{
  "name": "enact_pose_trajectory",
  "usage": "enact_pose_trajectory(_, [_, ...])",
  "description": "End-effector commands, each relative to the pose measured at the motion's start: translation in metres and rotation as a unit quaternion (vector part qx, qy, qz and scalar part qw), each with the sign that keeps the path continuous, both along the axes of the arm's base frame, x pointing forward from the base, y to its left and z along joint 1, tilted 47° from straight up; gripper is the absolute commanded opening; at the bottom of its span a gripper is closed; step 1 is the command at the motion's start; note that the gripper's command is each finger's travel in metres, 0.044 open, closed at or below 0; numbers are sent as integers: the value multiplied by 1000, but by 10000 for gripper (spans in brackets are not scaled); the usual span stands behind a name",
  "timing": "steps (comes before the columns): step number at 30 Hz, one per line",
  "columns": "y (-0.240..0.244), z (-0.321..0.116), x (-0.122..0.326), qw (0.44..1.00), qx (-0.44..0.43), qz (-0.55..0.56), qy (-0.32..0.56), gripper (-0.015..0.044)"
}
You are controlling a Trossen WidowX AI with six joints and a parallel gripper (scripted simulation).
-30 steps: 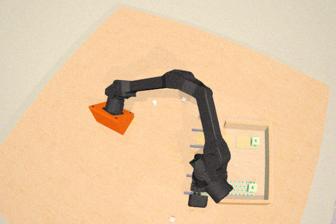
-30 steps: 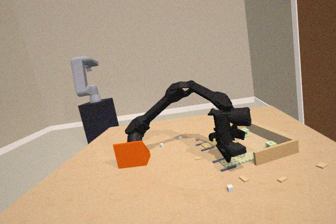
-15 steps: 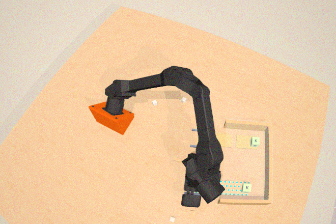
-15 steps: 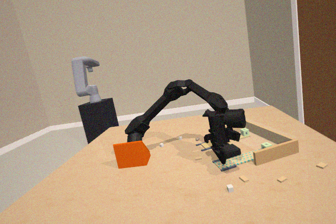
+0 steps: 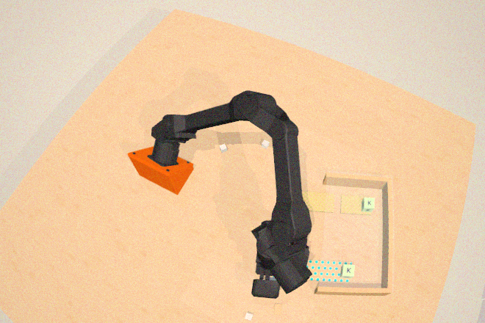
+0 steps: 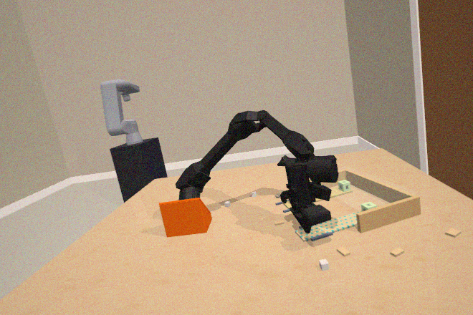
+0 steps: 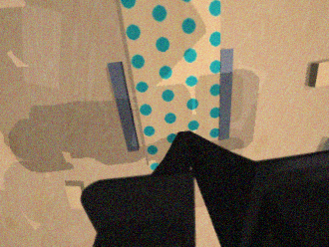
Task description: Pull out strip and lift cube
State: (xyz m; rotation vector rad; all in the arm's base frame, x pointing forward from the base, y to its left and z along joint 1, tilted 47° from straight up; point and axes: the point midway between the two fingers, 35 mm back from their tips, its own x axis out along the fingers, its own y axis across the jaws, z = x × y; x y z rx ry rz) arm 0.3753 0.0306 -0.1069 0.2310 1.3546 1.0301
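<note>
A teal-dotted strip lies flat and shows no gap; part is hidden under the arm. A pale green cube marked K sits on its far end. My gripper is shut, its tips down at the strip's near end, with the strip held between them. A yellow strip has a gap before its short far piece. Another K cube sits on that piece.
Low wooden walls enclose the cube ends of both strips. Blue rails flank the dotted strip. A small white cube and thin wooden chips lie nearby.
</note>
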Motion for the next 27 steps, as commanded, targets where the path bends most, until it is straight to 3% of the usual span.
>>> enact_pose_trajectory(1, [1,-6,-12,1000,-2,7,11,0])
enact_pose_trajectory(27, [-16,-17,-47,1000,-3,7,11,0])
